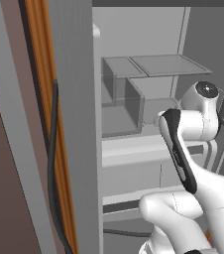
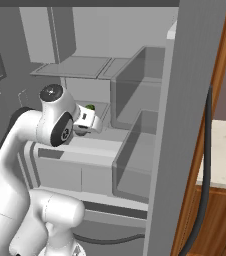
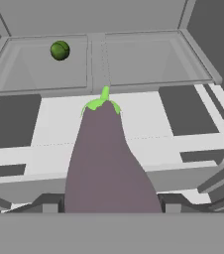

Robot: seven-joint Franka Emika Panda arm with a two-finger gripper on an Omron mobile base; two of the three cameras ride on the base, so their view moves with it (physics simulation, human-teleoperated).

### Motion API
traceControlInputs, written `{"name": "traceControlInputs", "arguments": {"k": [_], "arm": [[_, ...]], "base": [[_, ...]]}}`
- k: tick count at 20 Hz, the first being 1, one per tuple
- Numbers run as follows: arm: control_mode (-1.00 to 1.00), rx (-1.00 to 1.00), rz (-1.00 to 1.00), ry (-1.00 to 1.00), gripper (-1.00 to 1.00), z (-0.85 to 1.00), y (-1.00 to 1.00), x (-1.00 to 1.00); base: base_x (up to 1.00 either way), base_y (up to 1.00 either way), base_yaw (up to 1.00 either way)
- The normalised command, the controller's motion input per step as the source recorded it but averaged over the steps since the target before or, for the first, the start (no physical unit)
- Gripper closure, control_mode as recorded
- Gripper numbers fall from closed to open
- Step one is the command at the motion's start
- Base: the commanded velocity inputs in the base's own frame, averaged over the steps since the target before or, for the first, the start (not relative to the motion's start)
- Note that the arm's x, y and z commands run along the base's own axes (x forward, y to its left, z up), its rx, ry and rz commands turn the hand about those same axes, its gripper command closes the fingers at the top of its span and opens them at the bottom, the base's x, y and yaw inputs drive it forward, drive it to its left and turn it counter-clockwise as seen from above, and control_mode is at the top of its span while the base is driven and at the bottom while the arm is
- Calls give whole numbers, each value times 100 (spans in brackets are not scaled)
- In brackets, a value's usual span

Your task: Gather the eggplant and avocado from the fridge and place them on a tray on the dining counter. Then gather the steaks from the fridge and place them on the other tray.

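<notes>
Fridge (image 1: 134, 99) interior: arm reaches in, gripper (image 3: 109, 208) pinching eggplant (image 3: 106, 158), avocado (image 3: 60, 50) beyond.

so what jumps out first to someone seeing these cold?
In the hand view, the purple eggplant dominates: it runs up from between the claw's fingers, its green cap pointing into the open fridge. Behind it, the small green avocado sits alone in the far left compartment of the fridge shelf. In the right base view, the white arm reaches into the fridge with the claw at that shelf.
</notes>
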Motion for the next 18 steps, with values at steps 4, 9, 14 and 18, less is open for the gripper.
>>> {"name": "traceControlInputs", "arguments": {"k": [4, 9, 14, 18], "arm": [[-100, 4, 1, 0, 100, 39, 26, -69], [-100, 1, 1, 0, 100, 55, 15, -52], [-100, 0, 0, 2, 100, 55, 1, -71], [-100, 0, -1, 10, 100, 58, 0, -67]], "base": [[0, 0, 0], [0, 0, 0], [0, 0, 0], [0, 0, 0]]}}
